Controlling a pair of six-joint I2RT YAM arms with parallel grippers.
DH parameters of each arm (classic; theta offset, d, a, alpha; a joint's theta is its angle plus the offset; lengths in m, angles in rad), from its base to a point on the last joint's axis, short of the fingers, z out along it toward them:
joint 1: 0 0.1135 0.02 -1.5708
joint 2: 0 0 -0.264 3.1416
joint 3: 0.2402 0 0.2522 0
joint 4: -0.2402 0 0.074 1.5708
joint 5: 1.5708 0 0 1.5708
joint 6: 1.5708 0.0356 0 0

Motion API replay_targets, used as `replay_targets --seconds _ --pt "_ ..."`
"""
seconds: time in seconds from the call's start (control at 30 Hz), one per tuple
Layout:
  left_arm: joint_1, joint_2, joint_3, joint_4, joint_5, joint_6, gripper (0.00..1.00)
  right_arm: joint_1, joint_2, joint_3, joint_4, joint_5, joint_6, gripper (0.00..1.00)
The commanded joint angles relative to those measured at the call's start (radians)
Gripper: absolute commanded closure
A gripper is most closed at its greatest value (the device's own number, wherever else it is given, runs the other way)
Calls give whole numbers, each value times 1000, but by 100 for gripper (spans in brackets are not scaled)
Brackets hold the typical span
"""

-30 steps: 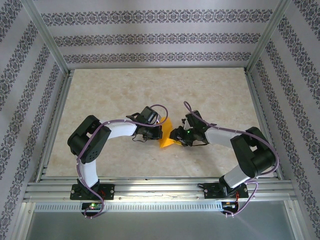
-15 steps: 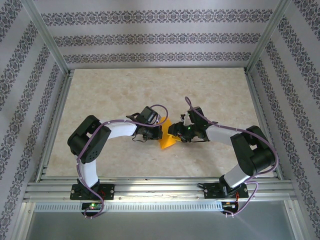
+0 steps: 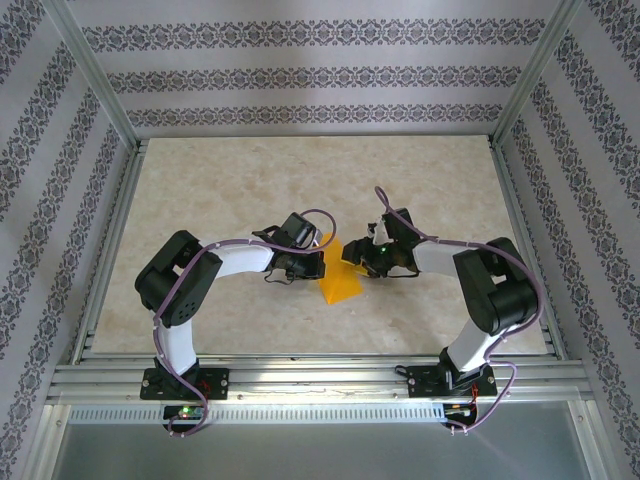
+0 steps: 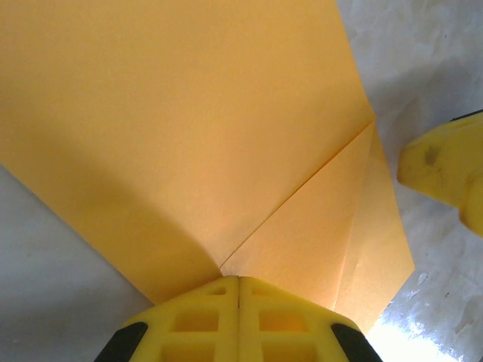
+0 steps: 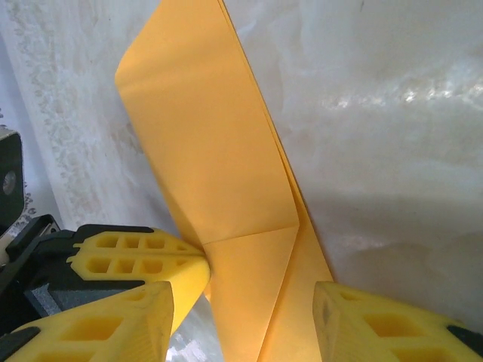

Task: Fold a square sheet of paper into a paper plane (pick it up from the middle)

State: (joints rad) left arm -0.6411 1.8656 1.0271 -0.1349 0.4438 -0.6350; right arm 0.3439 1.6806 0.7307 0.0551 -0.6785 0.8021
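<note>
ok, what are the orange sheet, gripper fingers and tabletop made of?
The sheet looks like thin matte paper: crisp creases. The fingers look like moulded yellow plastic or rubber: open cells. The tabletop is glossy, marble-patterned; stone or laminate, can't tell.

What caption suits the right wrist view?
Right gripper open astride the folded orange-yellow paper sheet, pinched by the shut left gripper over a marbled tabletop.

No text, label, brand, number or sign can be read on anything here.
</note>
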Motion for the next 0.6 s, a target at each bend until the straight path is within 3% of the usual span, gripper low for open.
replay_targets --seconds 0.0,0.1,0.27,0.57 --pt "6 9 -23 -49 1 11 100 6 -50 7 -73 17 -36 47" --pt "6 10 -28 -41 2 6 100 25 -139 -55 -124 97 2 48" --pt "6 13 -26 -37 6 7 100 67 -216 -173 -95 110 94 49" --pt "6 12 -24 -34 19 0 100 86 -210 -200 -96 167 88 49"
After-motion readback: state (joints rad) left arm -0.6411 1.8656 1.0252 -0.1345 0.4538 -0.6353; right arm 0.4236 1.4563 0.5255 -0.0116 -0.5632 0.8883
